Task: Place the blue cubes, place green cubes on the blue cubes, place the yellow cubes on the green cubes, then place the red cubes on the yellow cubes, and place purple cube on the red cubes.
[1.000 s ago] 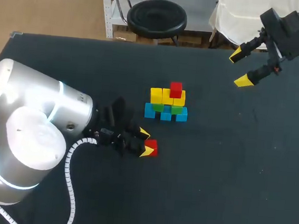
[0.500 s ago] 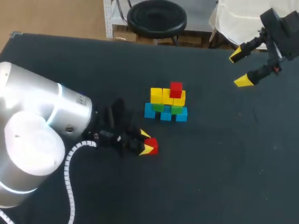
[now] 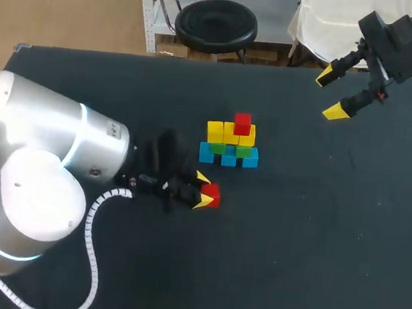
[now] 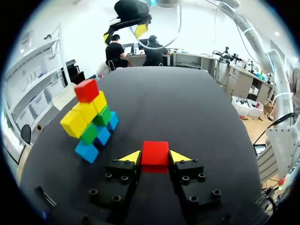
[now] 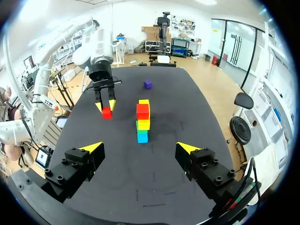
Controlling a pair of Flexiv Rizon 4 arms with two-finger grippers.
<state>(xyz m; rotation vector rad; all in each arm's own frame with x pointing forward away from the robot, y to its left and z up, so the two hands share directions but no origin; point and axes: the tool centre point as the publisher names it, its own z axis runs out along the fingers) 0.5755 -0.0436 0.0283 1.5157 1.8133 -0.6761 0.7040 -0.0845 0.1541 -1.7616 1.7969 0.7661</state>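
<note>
The left gripper [image 3: 202,191] is closed on a red cube [image 3: 212,194], one yellow-tipped finger pressed against each of two opposite faces, as the left wrist view shows plainly; the grip sits low over the worktop [image 3: 315,231], just on the near-left side of the pyramid [image 3: 230,144], and I cannot tell whether the cube is clear of the surface. The pyramid stands about mid-worktop, somewhat towards the far edge: three blue cubes [image 3: 228,159] in a row at the base, two green cubes [image 3: 218,148] bridging their seams, three yellow cubes [image 3: 215,131] above, and a top red cube [image 3: 242,123] resting over the middle and right-hand yellows. That offset leaves a seat free over the left and middle yellows, which is probably where the held cube belongs, so the red layer looks half done. The side-on pinch leaves the cube's underside free, which should let it be lowered flat without knocking its neighbour. The right gripper [image 3: 328,94] hangs over the far right corner, fingers spread wide and holding nothing, seemingly parked out of the way. The purple cube [image 5: 148,84] appears only in the right wrist view, lying alone on the worktop beyond the pyramid and well apart from it, presumably waiting as the cap.
</note>
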